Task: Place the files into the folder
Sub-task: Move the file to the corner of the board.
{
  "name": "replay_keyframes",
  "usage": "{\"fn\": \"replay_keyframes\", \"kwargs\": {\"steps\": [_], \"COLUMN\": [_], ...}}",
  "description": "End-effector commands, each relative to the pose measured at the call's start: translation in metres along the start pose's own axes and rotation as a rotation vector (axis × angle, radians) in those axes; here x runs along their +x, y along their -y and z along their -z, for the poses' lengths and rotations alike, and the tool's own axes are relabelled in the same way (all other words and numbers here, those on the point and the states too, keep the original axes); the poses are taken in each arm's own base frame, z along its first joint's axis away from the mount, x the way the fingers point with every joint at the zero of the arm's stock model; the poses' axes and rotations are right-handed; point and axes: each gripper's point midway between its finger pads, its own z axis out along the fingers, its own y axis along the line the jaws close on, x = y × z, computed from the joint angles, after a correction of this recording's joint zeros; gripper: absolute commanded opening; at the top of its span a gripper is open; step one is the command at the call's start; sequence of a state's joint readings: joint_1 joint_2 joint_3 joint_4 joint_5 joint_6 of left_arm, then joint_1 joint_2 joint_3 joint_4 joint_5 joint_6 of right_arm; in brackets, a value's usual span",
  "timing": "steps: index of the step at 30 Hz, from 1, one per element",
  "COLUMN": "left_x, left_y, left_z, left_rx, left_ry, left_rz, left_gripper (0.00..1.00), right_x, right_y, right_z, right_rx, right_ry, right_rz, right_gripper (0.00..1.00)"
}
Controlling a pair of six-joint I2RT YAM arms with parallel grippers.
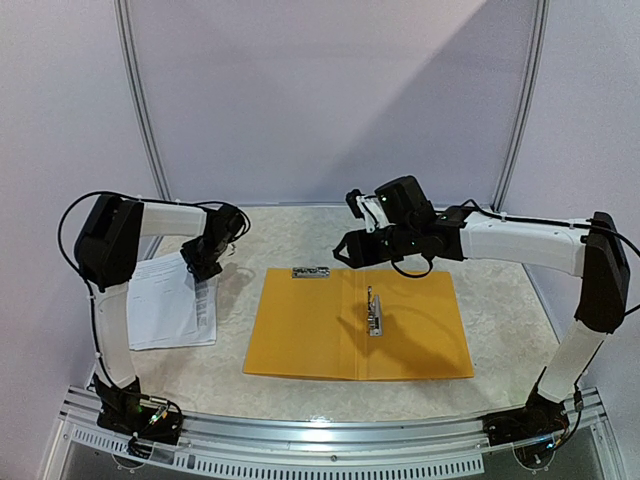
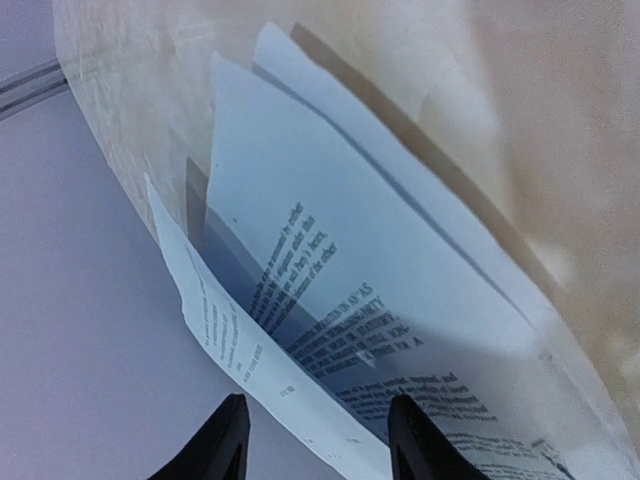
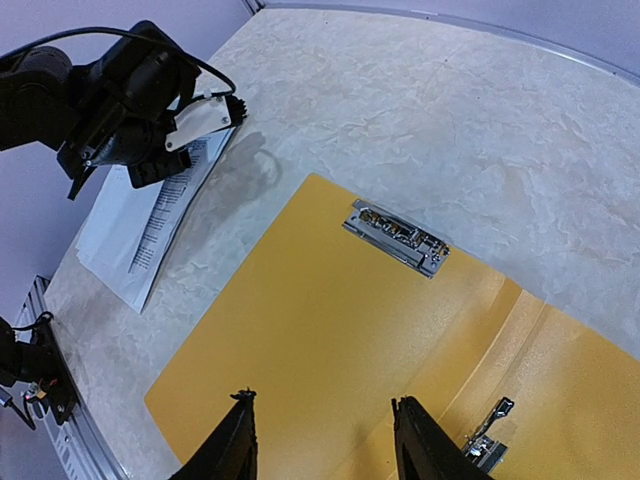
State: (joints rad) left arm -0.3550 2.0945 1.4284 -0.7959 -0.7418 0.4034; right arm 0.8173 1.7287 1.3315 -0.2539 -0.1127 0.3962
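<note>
I see the folder [image 1: 359, 325] lying open near the worktop's [image 1: 270, 240] front edge, right gripper [image 1: 352, 247] above its far edge, fingers spread, holding nothing. At the left edge, my left gripper [image 1: 201, 267] has jaws apart around the files' [image 1: 168, 305] lifted far corner

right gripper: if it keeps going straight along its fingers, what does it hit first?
Most likely the open folder: the right gripper points down at its bare yellow left panel, nothing between them. Height above it is unclear.
</note>
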Motion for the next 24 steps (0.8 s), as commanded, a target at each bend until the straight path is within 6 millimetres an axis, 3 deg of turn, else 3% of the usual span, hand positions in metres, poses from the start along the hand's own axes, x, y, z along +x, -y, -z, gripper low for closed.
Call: {"fn": "replay_keyframes", "kwargs": {"steps": [1,6,9,13,17,21,24], "left_x": [0.011,0.018,0.013,-0.004,-0.01,0.007,0.039], "left_y": [0.007,0.021,0.023,0.02,0.001,-0.01,-0.027], "left_z": [-0.024,-0.036,-0.031,0.0,0.042,0.06,0.041], "left_rx": [-0.067,-0.042,-0.008,0.139,0.236,0.33,0.313], "left_ry": [-0.092,-0.146,-0.103,0.07,0.212,0.254,0.188], "left_rz": [-0.081,-0.131,-0.096,0.018,0.099,0.138,0.182], "left_gripper": [0.5,0.5,0.49,0.54,0.62,0.7,0.72], "right_x": [-0.008,-0.008,-0.007,-0.005,-0.004,-0.004,-0.003], "right_y": [-0.011,-0.015,-0.016,-0.014,-0.016,-0.018,-0.019], "right_z": [0.011,0.01,0.01,0.011,0.01,0.01,0.009], "right_rx": [-0.033,-0.048,-0.048,-0.035,-0.038,-0.043,-0.045], "right_ry": [0.029,0.029,0.026,0.018,0.017,0.018,0.015], "right_rz": [0.012,0.019,0.026,0.025,0.027,0.028,0.032], "right_gripper": [0.47,0.47,0.47,0.47,0.47,0.47,0.47]}}
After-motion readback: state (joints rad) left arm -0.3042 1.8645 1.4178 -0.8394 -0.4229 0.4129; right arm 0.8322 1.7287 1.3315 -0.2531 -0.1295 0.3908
